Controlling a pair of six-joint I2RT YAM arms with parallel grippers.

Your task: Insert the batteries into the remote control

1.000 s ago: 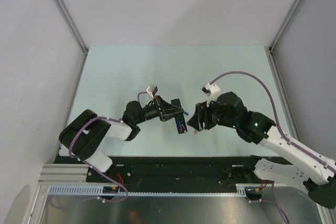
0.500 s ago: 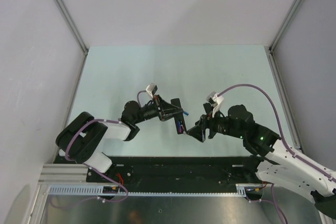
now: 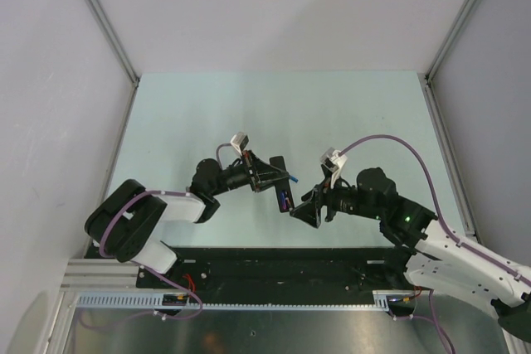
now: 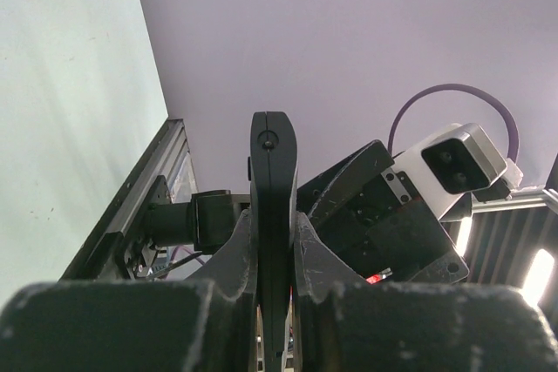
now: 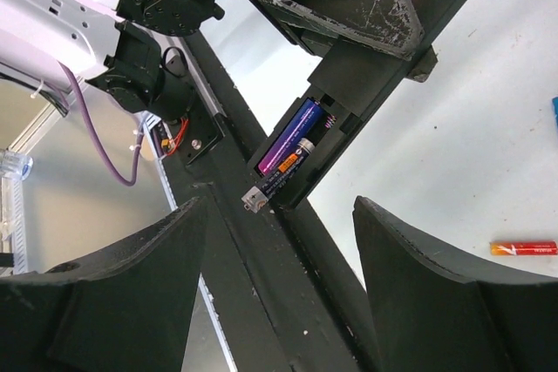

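Right wrist camera looks out between the right gripper's (image 5: 279, 208) two blunt, matte black fingers (image 5: 131, 302), which stand well apart with nothing between them. Beyond them the remote (image 5: 370, 98), a slim bar of plain dark plastic, hangs tilted with its battery bay uncovered. A glossy blue battery (image 5: 295, 135) shading to purple lies in the bay against a small coil spring. Beside it is a dark battery (image 5: 283, 173) with an orange band, its silvery tip at the remote's end. A red-orange battery (image 5: 523, 248) lies flat on the table (image 5: 453, 154), well apart from the remote. Seen from the left wrist, the remote shows edge-on as a thin, round-topped blade. The left gripper (image 4: 273, 237) is clamped on it, its scuffed black fingers (image 4: 231, 263) pressed to both faces. In the top view the remote is held above the table between the two arms, near the front edge. The table is smooth, matt and pale mint green. Plain lilac-grey walls (image 3: 282, 14) enclose it on three sides, with slanting aluminium posts (image 3: 99, 18) at the back corners.
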